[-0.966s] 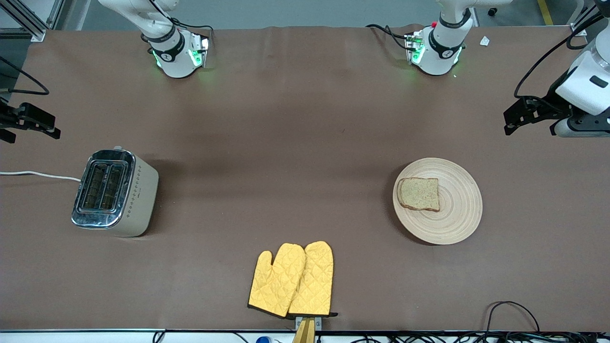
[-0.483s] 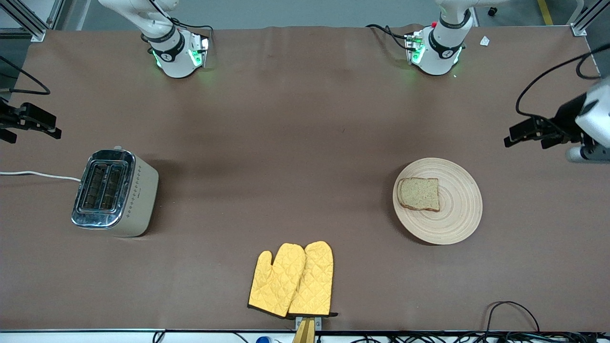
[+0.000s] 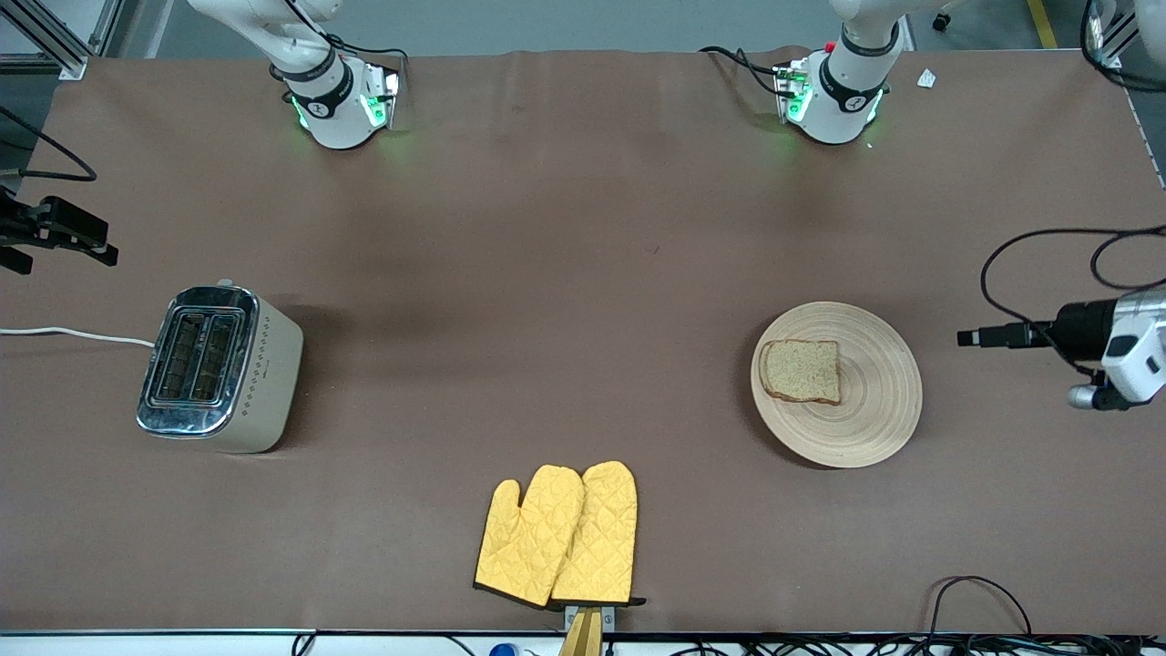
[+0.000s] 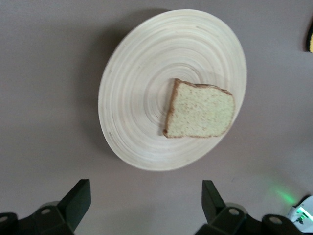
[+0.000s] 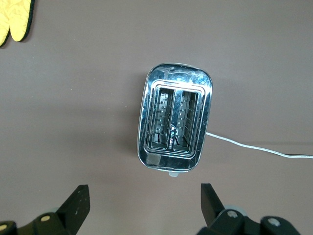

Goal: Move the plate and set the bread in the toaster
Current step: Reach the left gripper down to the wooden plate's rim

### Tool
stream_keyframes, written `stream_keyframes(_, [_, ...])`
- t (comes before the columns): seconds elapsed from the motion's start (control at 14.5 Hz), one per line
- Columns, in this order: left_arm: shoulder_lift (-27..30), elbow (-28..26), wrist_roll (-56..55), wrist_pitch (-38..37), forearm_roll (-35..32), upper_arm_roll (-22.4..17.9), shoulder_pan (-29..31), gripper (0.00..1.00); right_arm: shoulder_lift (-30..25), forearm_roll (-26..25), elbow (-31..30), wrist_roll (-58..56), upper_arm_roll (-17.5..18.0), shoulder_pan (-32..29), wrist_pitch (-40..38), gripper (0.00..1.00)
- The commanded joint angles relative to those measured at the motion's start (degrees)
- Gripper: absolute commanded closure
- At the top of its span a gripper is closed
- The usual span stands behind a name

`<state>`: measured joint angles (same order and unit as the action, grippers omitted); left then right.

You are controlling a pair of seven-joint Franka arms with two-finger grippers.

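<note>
With the plate lying toward mid-worktop from your spread, empty left pincer, that arm's nearer; right pincer, also spread, waits over the toaster.

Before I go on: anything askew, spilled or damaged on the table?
Nothing stands out. The bread lies flat on the plate, off-centre; the toaster stands upright, slots empty; two yellow oven mitts lie side by side.

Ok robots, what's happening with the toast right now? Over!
Left end effector open beside plate. Right end effector open, waiting near toaster. Bread on plate. Nothing blocking.
</note>
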<state>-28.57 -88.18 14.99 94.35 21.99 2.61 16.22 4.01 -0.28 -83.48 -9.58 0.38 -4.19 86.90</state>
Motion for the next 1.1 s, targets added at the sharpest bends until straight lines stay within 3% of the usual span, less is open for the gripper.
stream_keyframes(0.0, [-7.88,4.77,7.74,1.08,3.40,0.20,1.88,0.00,-1.20,-0.51,-1.07,-0.35,0.85,-0.82,0.37,0.00])
stream_keyframes(0.34, [-15.10,4.68,18.04,5.04,10.95,0.20,3.29,0.00,-1.20,-0.42,-1.07,-0.35,0.85,-0.82,0.37,0.00])
stream_keyframes(0.69, [-19.68,4.68,24.64,8.30,13.16,0.29,3.21,0.00,-1.20,-0.42,-1.07,-0.44,0.85,-0.82,0.37,0.00])
stream_keyframes(0.9, [-19.86,4.60,25.79,8.30,13.95,0.46,3.21,0.22,-1.20,-0.25,-1.07,-0.44,0.77,-0.82,0.37,0.00])
stream_keyframes(1.03, [-19.95,4.51,29.55,8.30,14.13,0.46,3.21,0.47,-1.20,-0.25,-1.07,-0.36,0.77,-0.74,0.37,0.00])
